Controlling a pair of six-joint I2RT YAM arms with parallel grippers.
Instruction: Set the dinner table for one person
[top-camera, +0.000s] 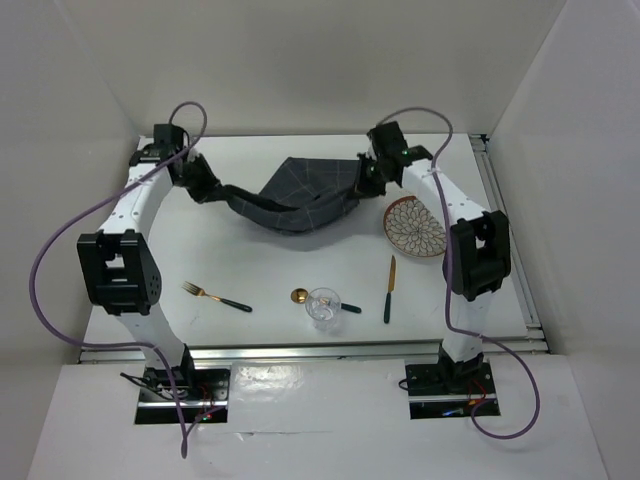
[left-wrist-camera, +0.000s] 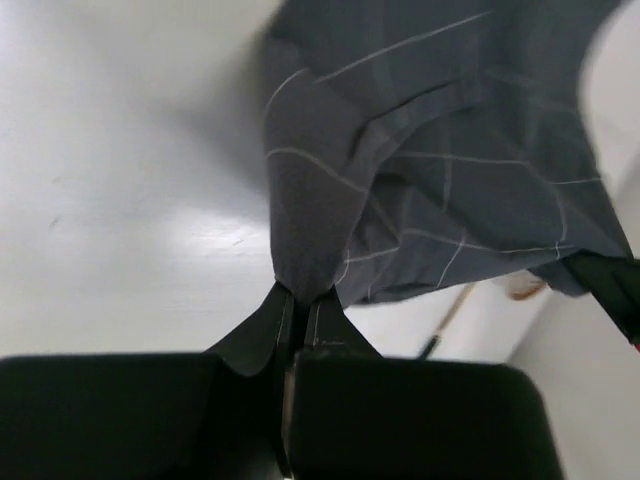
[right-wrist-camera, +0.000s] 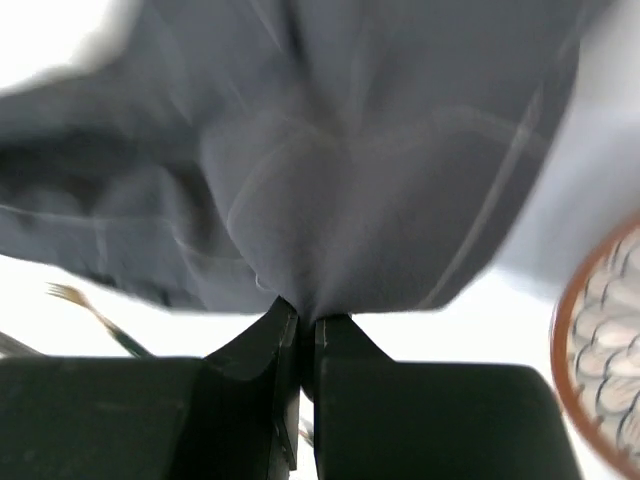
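Observation:
A dark grey cloth (top-camera: 300, 195) with thin pale grid lines hangs slack between my two grippers over the far part of the white dinner table (top-camera: 290, 270). My left gripper (top-camera: 207, 187) is shut on its left corner, seen in the left wrist view (left-wrist-camera: 299, 293) with the cloth (left-wrist-camera: 430, 170) spreading away. My right gripper (top-camera: 366, 180) is shut on its right corner, seen in the right wrist view (right-wrist-camera: 299, 316) with the cloth (right-wrist-camera: 330, 170) bunched above the jaws. The cloth's middle sags above the table.
A patterned plate (top-camera: 415, 227) with a brown rim lies at the right, also in the right wrist view (right-wrist-camera: 600, 360). A gold knife (top-camera: 389, 287), a clear glass (top-camera: 323, 306), a gold spoon (top-camera: 299, 295) and a gold fork (top-camera: 215, 296) lie near the front.

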